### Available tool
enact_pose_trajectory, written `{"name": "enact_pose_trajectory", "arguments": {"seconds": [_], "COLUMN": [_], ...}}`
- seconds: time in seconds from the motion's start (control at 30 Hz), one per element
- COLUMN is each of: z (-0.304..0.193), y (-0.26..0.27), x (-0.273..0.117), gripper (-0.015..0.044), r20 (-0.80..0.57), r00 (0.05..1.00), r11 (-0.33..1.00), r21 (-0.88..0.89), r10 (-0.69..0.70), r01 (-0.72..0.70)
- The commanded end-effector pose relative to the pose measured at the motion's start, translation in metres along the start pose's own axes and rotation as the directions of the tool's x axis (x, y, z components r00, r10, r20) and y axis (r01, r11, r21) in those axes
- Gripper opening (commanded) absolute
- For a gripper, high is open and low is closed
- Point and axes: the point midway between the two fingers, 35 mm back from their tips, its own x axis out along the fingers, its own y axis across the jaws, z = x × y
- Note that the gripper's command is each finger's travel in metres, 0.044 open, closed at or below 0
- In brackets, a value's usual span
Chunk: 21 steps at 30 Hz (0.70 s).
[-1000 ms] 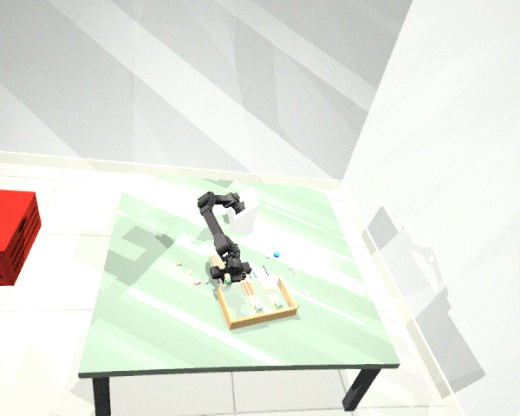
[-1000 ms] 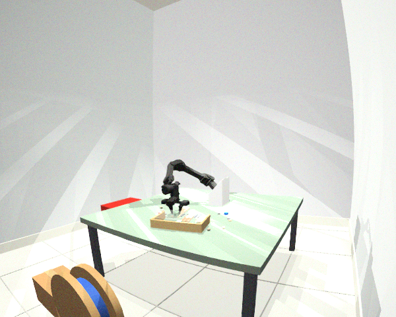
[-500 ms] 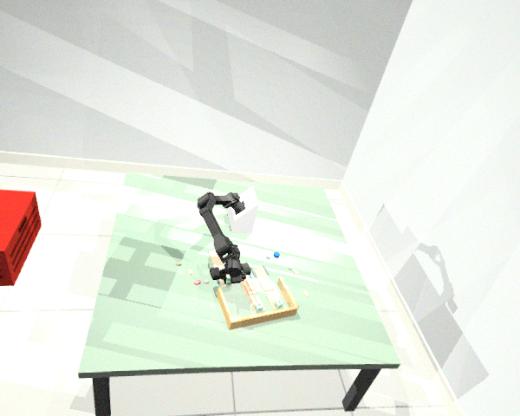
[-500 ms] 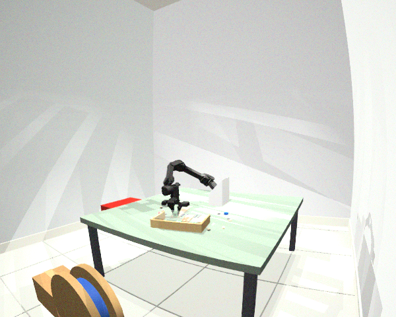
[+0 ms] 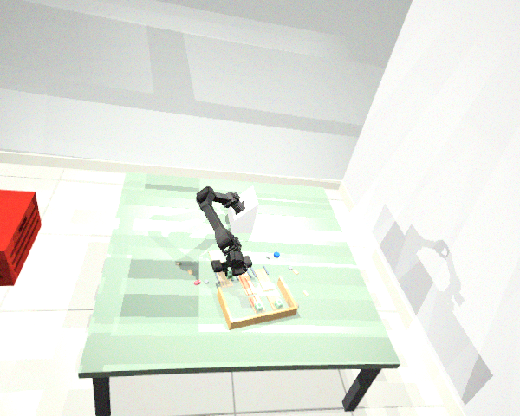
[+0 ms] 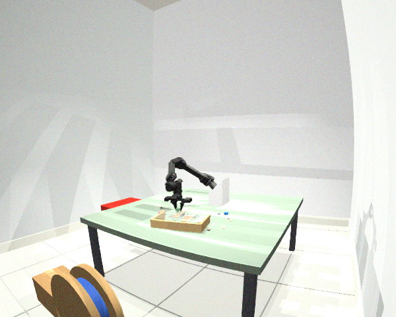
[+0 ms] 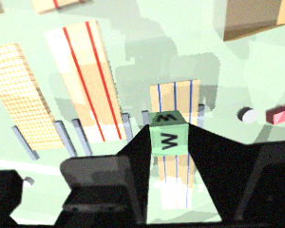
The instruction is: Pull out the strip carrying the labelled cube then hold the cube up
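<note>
My gripper (image 7: 164, 126) (image 6: 179, 207) is shut on the labelled cube (image 7: 169, 141), a green cube marked W. In the wrist view the cube appears slightly above the blue-lined strip (image 7: 174, 93), which shows in front of and behind it, between grey side rails. To the left lie a red-lined strip (image 7: 87, 76) and a grid-patterned strip (image 7: 25, 92). A second red-lined piece (image 7: 62, 4) shows at the top edge. Two more green cubes (image 5: 258, 306) (image 5: 278, 303) sit at the far ends of strips. The part of the blue-lined strip beneath the held cube is hidden.
A wooden-walled tray (image 5: 263, 319) (image 6: 177, 224) surrounds the far strip ends. A white panel (image 5: 249, 217) (image 6: 219, 194) stands behind the arm. A pink-red block (image 7: 281, 114) and a white round piece (image 7: 249, 115) lie to the right in the wrist view. A blue piece (image 5: 276, 254) lies on the table.
</note>
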Motion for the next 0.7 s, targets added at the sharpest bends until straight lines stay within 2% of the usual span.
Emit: {"name": "enact_pose_trajectory", "arguments": {"seconds": [0.0, 0.67], "z": [-0.014, -0.067], "y": [0.007, 0.030], "x": [-0.010, -0.022], "gripper": [0.0000, 0.0000], "r20": [-0.003, -0.005], "r00": [1.000, 1.000], "r11": [1.000, 1.000], "r21": [-0.003, -0.008], "r10": [-0.002, -0.001], "r01": [0.002, 0.001]}}
